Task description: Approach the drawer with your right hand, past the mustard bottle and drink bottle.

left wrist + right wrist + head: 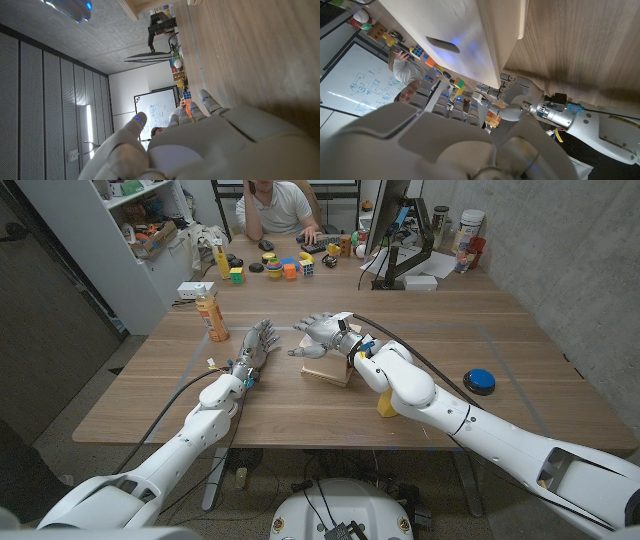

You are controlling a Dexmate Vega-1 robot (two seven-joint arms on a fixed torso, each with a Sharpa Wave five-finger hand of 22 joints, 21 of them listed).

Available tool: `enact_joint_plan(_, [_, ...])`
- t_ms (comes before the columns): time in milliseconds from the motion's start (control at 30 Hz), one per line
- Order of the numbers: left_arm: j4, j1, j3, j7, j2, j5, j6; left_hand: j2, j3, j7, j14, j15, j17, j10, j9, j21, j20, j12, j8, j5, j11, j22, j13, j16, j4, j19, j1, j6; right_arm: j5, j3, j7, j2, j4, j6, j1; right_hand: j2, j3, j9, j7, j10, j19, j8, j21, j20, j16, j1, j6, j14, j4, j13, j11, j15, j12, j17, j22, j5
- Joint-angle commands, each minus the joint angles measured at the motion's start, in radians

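Right hand (322,332), fingers spread and holding nothing, hovers over the drawer (330,369) at the surface's (520,390) centre; mustard bottle (387,402) beside its forearm. Left hand (255,348) open, fingers apart.

Right arm hides part of the drawer (328,370) and most of the mustard bottle (386,404).

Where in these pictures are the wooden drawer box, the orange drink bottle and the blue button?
drawer box (328,370), head view, on its light wooden top.
drink bottle (211,317), head view, on its orange body.
blue button (479,379), head view, on its blue dome.
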Motion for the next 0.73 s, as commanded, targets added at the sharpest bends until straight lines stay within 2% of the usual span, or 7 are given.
enact_joint_plan(33, [0.051,-0.029,0.007,-0.024,-0.016,0.002,-0.007,0.120,0.008,0.001,-0.145,0.002,0.002,-0.111,0.004,-0.002,-0.058,0.002,0.005,-0.003,-0.002,0.005,0.002,0.007,0.003,-0.062,-0.003,-0.074,-0.012,-0.002,0.018,0.013,0.029,0.009,0.010,0.002,-0.006,0.005,-0.001,0.001,-0.004,0.009,-0.010,0.001,0.000,-0.013,0.005,0.003,0.000,0.002,0.002,0.003,0.002,0.004,0.002,0.000])
enact_joint_plan(733, [0.096,-0.058,0.014,-0.041,-0.035,0.007,-0.012,0.119,0.010,0.001,-0.146,0.002,0.001,-0.112,0.004,-0.010,-0.056,0.002,0.005,-0.003,-0.003,0.005,0.002,0.006,0.003,-0.061,-0.004,-0.075,-0.011,0.003,0.006,0.008,0.039,0.013,0.013,0.005,-0.009,0.004,-0.001,0.002,-0.002,0.006,-0.024,-0.001,-0.001,-0.009,0.004,0.007,0.000,0.001,-0.004,-0.001,0.003,0.002,0.003,0.005])
